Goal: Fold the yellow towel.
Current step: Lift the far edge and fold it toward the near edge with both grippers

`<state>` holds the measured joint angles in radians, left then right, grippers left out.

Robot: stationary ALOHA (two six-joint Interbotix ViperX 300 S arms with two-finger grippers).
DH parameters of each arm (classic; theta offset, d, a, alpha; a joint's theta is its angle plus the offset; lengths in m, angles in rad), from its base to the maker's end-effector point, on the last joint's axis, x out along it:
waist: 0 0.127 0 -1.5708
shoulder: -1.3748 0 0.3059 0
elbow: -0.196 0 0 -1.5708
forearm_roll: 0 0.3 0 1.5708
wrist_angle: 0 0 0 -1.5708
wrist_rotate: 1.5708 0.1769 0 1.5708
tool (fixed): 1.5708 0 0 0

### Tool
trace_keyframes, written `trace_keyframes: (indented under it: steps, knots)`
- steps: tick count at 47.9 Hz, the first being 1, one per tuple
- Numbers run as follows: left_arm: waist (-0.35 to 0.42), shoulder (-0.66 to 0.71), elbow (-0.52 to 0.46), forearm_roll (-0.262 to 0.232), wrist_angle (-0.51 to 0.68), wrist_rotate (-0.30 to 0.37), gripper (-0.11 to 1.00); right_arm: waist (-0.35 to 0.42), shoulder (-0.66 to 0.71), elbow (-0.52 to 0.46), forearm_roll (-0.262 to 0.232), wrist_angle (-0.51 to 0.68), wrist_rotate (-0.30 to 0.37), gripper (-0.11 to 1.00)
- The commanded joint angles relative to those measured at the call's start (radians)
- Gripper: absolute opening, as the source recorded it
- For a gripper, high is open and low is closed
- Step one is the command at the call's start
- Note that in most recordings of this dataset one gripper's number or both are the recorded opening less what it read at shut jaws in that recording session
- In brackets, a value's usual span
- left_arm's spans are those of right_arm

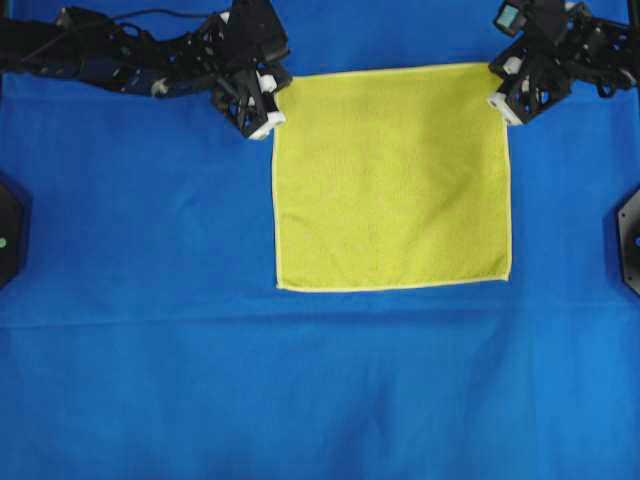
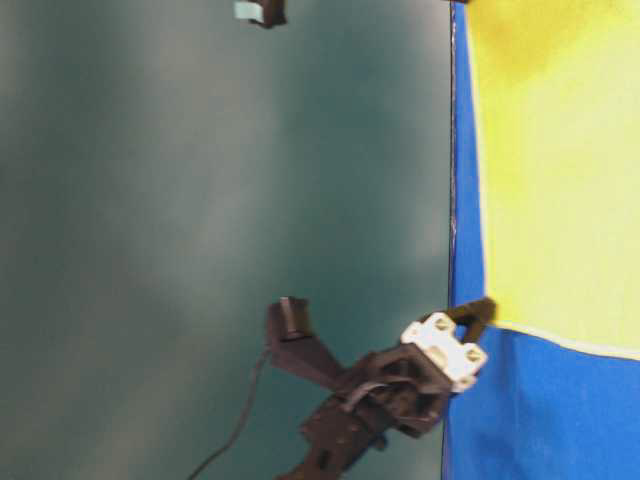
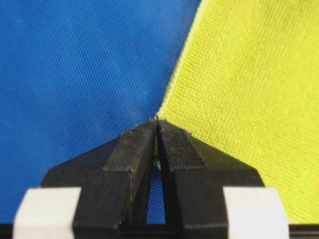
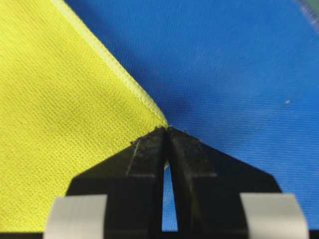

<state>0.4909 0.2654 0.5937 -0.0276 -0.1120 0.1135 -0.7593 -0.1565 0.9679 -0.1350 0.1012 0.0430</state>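
The yellow towel (image 1: 390, 180) lies flat and square on the blue cloth, its hem straight on all sides. My left gripper (image 1: 277, 96) is at the towel's far left corner. In the left wrist view its jaws (image 3: 157, 122) are shut, pinching that corner of the yellow towel (image 3: 249, 89). My right gripper (image 1: 497, 86) is at the far right corner. The right wrist view shows it (image 4: 167, 129) shut on the tip of the yellow towel (image 4: 60, 124). In the table-level view one gripper (image 2: 482, 308) meets a corner of the towel (image 2: 560, 180) at the table's edge.
The blue cloth (image 1: 150, 330) covers the whole table. Black fixtures sit at the left edge (image 1: 8, 235) and the right edge (image 1: 630, 240). Both arms stretch in along the far side.
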Motion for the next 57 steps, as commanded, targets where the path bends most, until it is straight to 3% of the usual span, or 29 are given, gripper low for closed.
trace_keyframes:
  steps: [1,19,31,44,57]
  knots:
    - [0.002,-0.061,-0.018,-0.002,0.008,0.009,0.01,-0.003,-0.049,-0.005,-0.002,0.014,0.003,0.03]
    - [-0.018,-0.086,-0.015,-0.002,0.018,0.014,0.01,-0.002,-0.083,0.014,0.008,0.026,0.008,0.03]
    - [-0.081,-0.160,0.023,0.000,0.067,0.009,0.01,0.054,-0.225,0.091,0.023,0.058,0.035,0.03]
    - [-0.215,-0.230,0.098,0.000,0.081,-0.011,0.01,0.247,-0.387,0.173,0.026,0.133,0.129,0.03]
    - [-0.390,-0.219,0.109,-0.002,0.081,-0.043,0.01,0.446,-0.408,0.196,0.029,0.195,0.285,0.03]
